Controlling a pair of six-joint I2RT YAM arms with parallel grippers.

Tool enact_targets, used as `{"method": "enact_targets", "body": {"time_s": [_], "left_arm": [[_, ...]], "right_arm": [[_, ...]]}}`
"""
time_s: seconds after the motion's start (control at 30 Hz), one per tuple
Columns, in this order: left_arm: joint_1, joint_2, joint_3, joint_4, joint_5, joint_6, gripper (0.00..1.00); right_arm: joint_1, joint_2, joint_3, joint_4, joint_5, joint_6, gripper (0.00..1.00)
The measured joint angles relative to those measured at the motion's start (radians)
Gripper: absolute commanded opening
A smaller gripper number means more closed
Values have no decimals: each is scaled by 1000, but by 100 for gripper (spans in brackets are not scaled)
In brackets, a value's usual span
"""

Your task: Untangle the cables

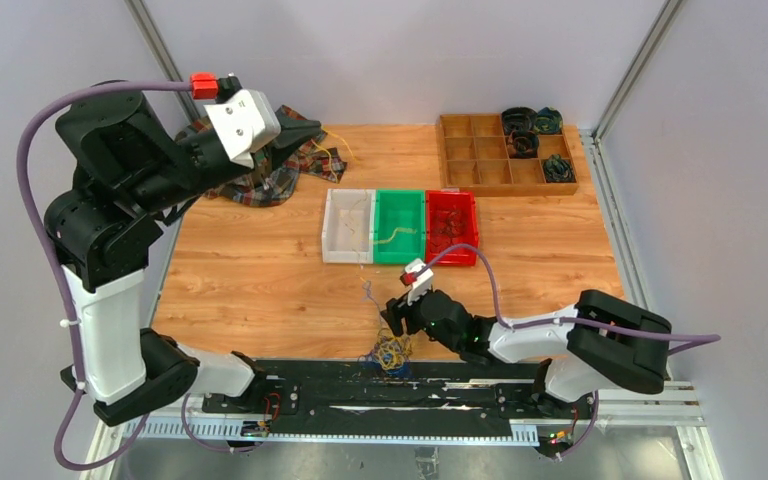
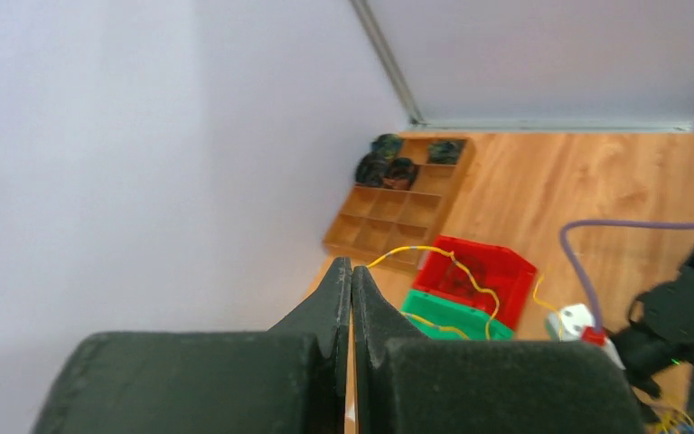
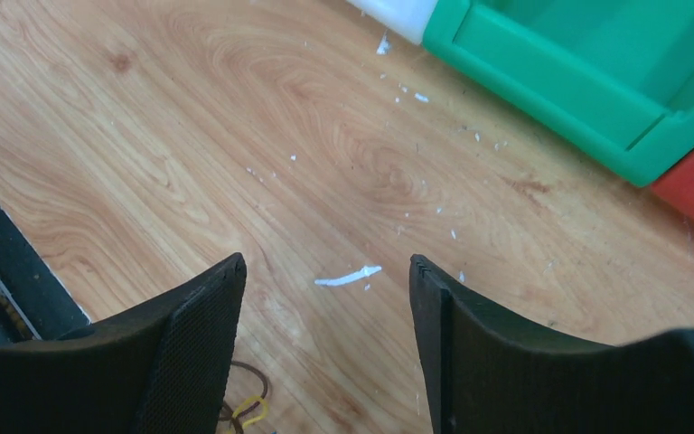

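Note:
A fist-sized tangle of yellow, blue and dark cables lies at the table's near edge. My right gripper hovers just behind it, open with nothing between its fingers. In the right wrist view the right gripper stands over bare wood, and a brown and yellow loop shows by the left finger. My left gripper is raised high at the back left, shut on a thin yellow cable. That cable hangs loose from the left gripper's tips. A yellow strand lies in the green bin.
White, green and red bins sit side by side mid-table. A wooden compartment tray with dark coils stands at the back right. A plaid cloth lies at the back left under the left arm.

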Motion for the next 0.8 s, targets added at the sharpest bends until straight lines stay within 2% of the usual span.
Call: {"method": "enact_targets", "body": {"time_s": [0.13, 0.27, 0.4, 0.5, 0.63, 0.8], "left_arm": [[0, -35, -76, 130, -93, 11, 0], [0, -89, -183, 214, -111, 16, 0], [0, -119, -243, 242, -106, 13, 0], [0, -126, -266, 249, -100, 12, 0], [0, -123, -270, 251, -94, 11, 0], [0, -123, -269, 250, -82, 8, 0]], "right_arm": [[0, -22, 24, -8, 27, -38, 71], [0, -163, 55, -61, 55, -107, 75], [-2, -306, 178, -125, 40, -178, 77], [-2, -360, 280, -146, -30, -215, 77], [-2, -355, 378, -159, -148, -237, 77], [-2, -267, 469, -193, -285, -267, 75]]}}
